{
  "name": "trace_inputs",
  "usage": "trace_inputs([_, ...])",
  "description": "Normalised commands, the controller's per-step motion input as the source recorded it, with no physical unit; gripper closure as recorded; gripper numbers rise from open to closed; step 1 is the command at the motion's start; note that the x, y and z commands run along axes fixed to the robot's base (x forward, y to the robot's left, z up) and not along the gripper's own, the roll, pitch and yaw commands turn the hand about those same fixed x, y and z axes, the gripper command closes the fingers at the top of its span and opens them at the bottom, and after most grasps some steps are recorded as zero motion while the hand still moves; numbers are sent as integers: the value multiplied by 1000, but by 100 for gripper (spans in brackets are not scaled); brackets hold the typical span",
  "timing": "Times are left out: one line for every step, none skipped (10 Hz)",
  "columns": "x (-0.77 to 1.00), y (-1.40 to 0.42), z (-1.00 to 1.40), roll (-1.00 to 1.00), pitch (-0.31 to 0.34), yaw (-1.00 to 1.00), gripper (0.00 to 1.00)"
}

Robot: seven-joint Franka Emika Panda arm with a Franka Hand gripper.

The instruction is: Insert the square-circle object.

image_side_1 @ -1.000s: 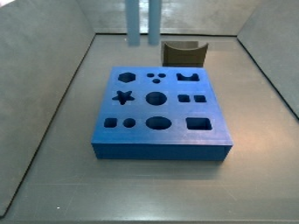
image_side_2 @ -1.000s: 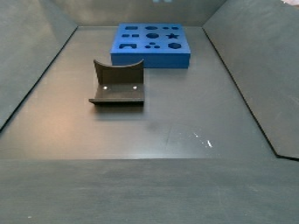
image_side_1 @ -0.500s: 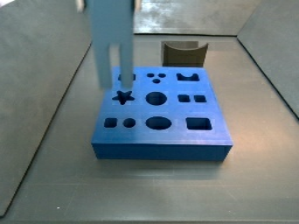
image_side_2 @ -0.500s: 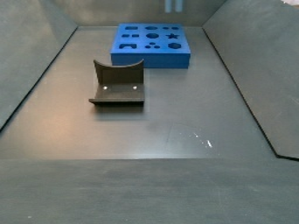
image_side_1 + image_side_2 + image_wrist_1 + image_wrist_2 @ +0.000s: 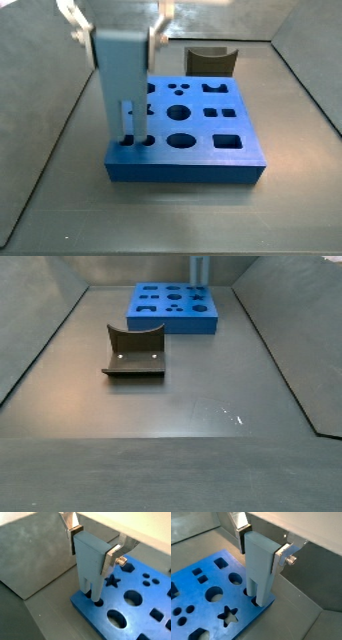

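Observation:
My gripper (image 5: 93,551) is shut on the square-circle object (image 5: 90,567), a tall grey-blue slab with two prongs at its lower end. It shows in both wrist views, with the gripper (image 5: 262,549) clamping the slab (image 5: 259,572) near its top. The slab hangs upright over a corner of the blue board (image 5: 143,609) with shaped holes. In a side view the gripper (image 5: 120,32) holds the slab (image 5: 120,85) at the board's (image 5: 201,165) near left corner, prong tips just above the paired holes. In a side view only the slab's strip (image 5: 199,268) shows above the board (image 5: 174,326).
A dark L-shaped fixture with a curved top (image 5: 210,60) stands on the floor behind the board; in a side view it (image 5: 134,353) sits in front of the board. Grey walls enclose the floor on all sides.
The gripper with the slab has moved from behind the board across it to the near left corner and come down, so the prongs now sit just above the holes.

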Motion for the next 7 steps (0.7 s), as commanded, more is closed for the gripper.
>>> trace_inputs([283,-9,-271,0,90,-146,100])
trace_inputs([340,0,-294,0,114,-151,100])
trace_inputs([260,0,-326,40,91,-131,100])
trace_inputs([89,0,-374,41,7,-77,100])
trace_inputs([0,0,-469,1,-23,-26,100])
trace_inputs([-49,0,-449,0,-77,0,100])
trace_inputs([0,0,-403,0,-53,0,100])
